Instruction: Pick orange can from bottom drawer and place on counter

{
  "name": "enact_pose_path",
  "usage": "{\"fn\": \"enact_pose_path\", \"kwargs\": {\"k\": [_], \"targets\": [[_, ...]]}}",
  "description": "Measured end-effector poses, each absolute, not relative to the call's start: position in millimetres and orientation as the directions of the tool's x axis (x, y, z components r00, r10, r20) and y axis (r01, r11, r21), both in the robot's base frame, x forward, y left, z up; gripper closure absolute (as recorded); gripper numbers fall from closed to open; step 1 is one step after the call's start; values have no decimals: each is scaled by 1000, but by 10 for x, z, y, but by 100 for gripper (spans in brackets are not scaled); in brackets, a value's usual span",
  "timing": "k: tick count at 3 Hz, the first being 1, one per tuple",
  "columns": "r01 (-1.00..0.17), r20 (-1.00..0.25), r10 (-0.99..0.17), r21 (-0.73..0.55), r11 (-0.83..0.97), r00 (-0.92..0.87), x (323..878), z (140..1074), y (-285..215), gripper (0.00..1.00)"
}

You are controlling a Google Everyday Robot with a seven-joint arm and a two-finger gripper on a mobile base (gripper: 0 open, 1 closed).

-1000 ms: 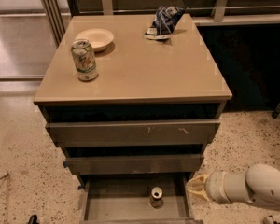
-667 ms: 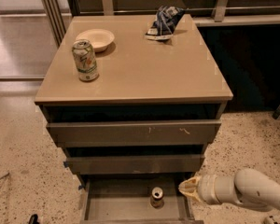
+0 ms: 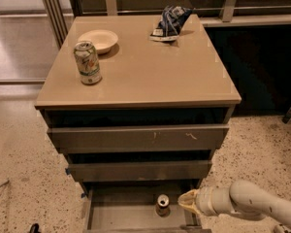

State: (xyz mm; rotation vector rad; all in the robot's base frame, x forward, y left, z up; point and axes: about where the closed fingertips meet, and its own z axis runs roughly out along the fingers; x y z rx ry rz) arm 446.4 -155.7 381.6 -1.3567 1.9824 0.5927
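The orange can [image 3: 162,204] stands upright on the grey floor of the open bottom drawer [image 3: 121,216], near its right side. My gripper [image 3: 185,201] is at the end of the white arm that comes in from the lower right. It is just to the right of the can, at the drawer's right edge, and apart from the can. The tan counter [image 3: 150,72] is the cabinet's top.
On the counter stand a pale green-and-white can [image 3: 88,62], a white bowl [image 3: 98,39] and a dark blue chip bag [image 3: 170,22]. The two upper drawers [image 3: 138,139] stick out over the bottom one. Speckled floor lies on both sides of the cabinet.
My gripper has moved left along the drawer's right side and now sits close to the orange can. The can and the counter's objects have not moved.
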Motion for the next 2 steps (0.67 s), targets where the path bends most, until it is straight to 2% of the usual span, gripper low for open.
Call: {"fn": "enact_pose_path", "kwargs": {"k": [2], "targets": [[-939,-715,-667,-43,341,-209,4538,3119,-1621,100]]}}
